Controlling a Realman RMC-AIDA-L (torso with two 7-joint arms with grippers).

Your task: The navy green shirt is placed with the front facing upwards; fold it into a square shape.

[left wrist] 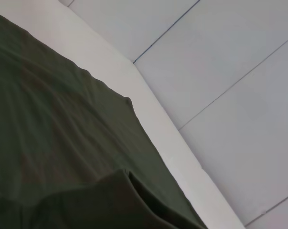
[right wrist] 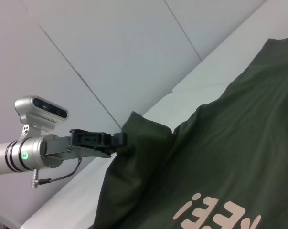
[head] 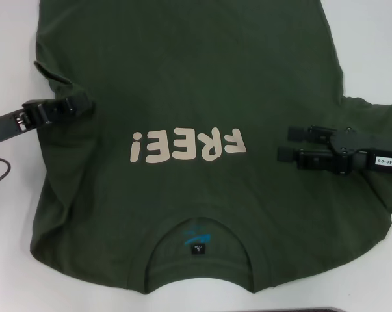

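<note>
The navy green shirt [head: 202, 97] lies front up across the white desk [head: 371, 39], its ribbed collar [head: 199, 227] at the edge closest to the robot and the small dark neck label [head: 197, 247] with blue print showing inside it. The cream "FREE!" lettering [head: 187, 145] reads upside down from the head view and sits between the two sets of jaws. The cloth spreads well beyond both grippers, with the hem at the far end and soft creases through the body.

The left gripper [head: 78, 103] is at the shirt's left edge, its jaws closed on a raised tuck of the green fabric; the right wrist view shows that fold [right wrist: 134, 138] lifted off the desk into a small peak at the jaw tips. In the left wrist view a doubled flap of cloth [left wrist: 110, 200] rises just beside that arm, with the desk beyond it.

The right gripper [head: 288, 144] is over the shirt's right side, beside the lettering, its two dark fingers set apart with a gap between them and pointing toward the print.
</note>
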